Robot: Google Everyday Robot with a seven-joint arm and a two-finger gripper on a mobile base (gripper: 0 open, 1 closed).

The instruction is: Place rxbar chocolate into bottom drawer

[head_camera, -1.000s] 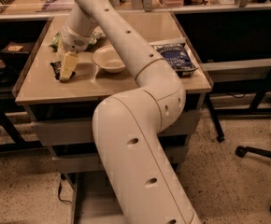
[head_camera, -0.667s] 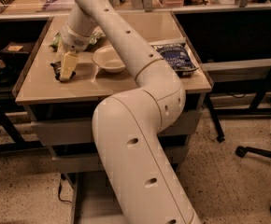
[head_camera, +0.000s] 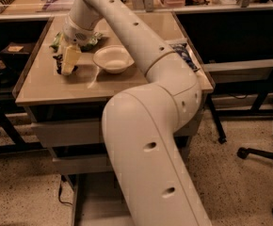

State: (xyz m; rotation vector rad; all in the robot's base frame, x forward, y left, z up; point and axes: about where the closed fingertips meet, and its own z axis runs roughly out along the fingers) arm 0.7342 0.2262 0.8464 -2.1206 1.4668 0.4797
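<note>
1. Nearest, low in the view, the bottom drawer [head_camera: 92, 202] stands pulled out, its flat grey floor showing to the left of the robot's thick cream arm [head_camera: 146, 145], which rises across the middle of the scene.
2. The room's floor [head_camera: 249, 192] is pale speckled stone. A dark cable [head_camera: 61, 192] trails on it left of the drawer, and a black chair base [head_camera: 261, 154] stands at the right.
3. Above the open drawer, the two upper drawers [head_camera: 68, 133] show closed grey fronts under the table edge.
4. The table [head_camera: 56, 86] has a smooth tan top with a thin raised rim.
5. The gripper [head_camera: 68, 69] points down at the left part of the table top, its tip just above the surface. It is clamped.
6. The rxbar chocolate [head_camera: 58, 65], a small black wrapper, is held just off the table at the gripper's tip, with dark edges showing beside it. Its print cannot be read.
7. A white bowl [head_camera: 113, 59] sits upright just to the right of the gripper, apart from it.
8. A green bag [head_camera: 56, 41] lies just behind the gripper. A blue bag [head_camera: 186, 55] lies at the table's right edge, partly hidden by the arm, and its lettering is not legible.
9. Farthest, a long bench [head_camera: 28, 6] crosses the back of the room, carrying dark clutter.
</note>
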